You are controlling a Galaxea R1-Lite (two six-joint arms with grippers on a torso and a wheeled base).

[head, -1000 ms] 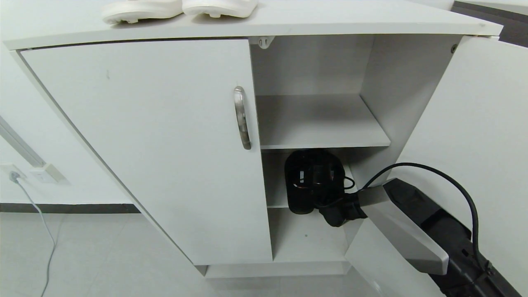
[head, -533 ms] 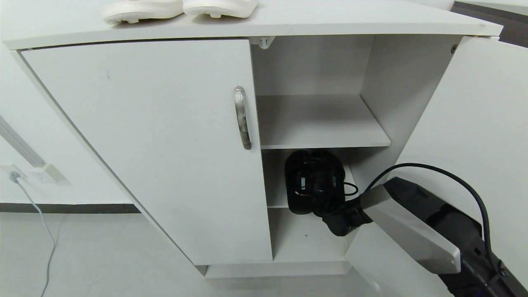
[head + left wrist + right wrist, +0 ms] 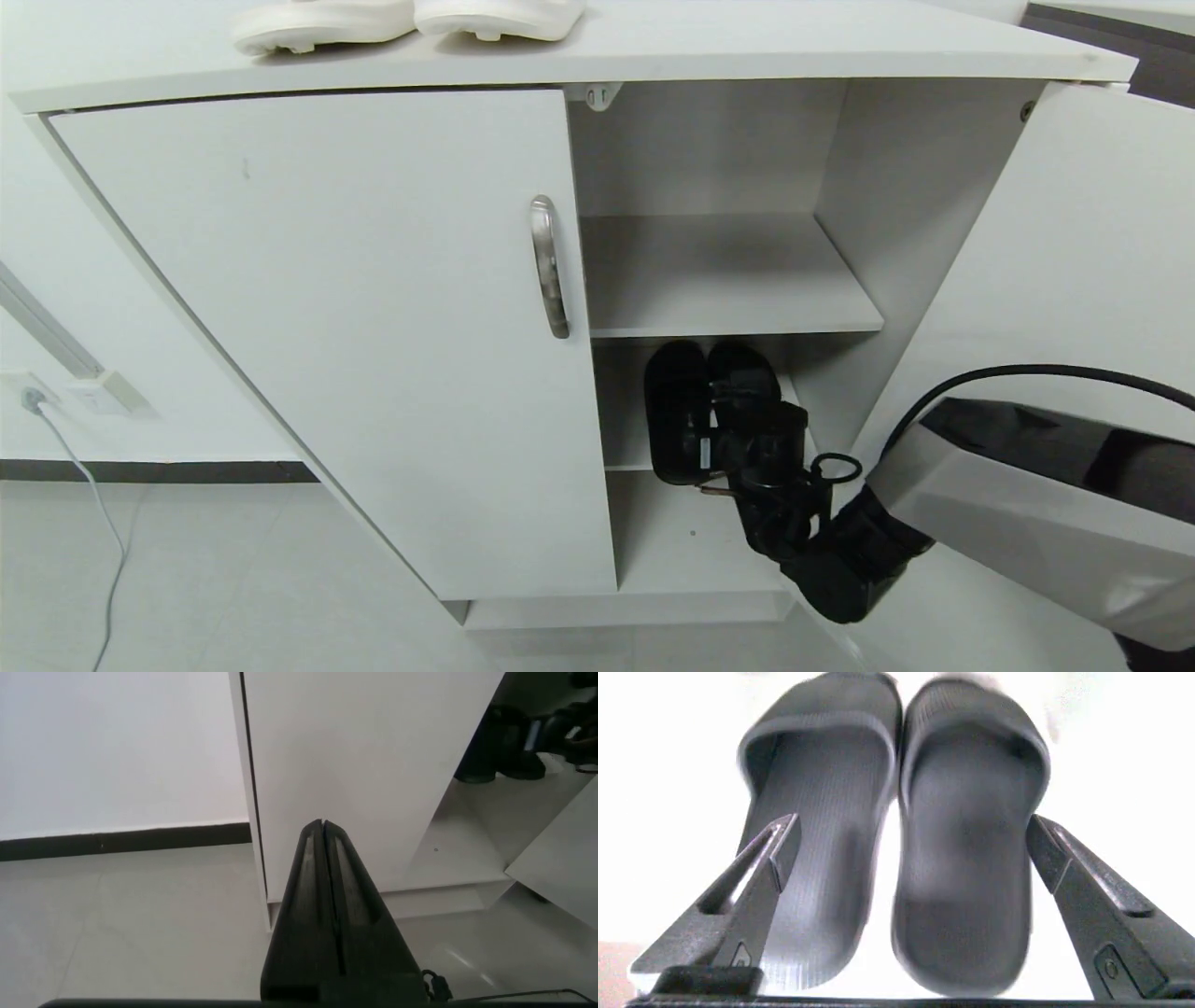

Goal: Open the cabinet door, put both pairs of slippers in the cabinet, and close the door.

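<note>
Presently: black slippers (image 3: 674, 411) on lower shelf (image 3: 624, 450), long axes at 12 o'clock from right gripper (image 3: 912, 831), jaws apart, empty. White slippers (image 3: 401, 19), cabinet top (image 3: 747, 47), 11 o'clock. Left gripper (image 3: 322, 833) jaws together.

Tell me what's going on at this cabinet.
The right door is open and the left door is shut. The black slippers sit side by side on a lower shelf inside. The right gripper is open just in front of them, holding nothing. The white slippers lie on the cabinet top, not yet put away. The left gripper is shut, low before the left door.
</note>
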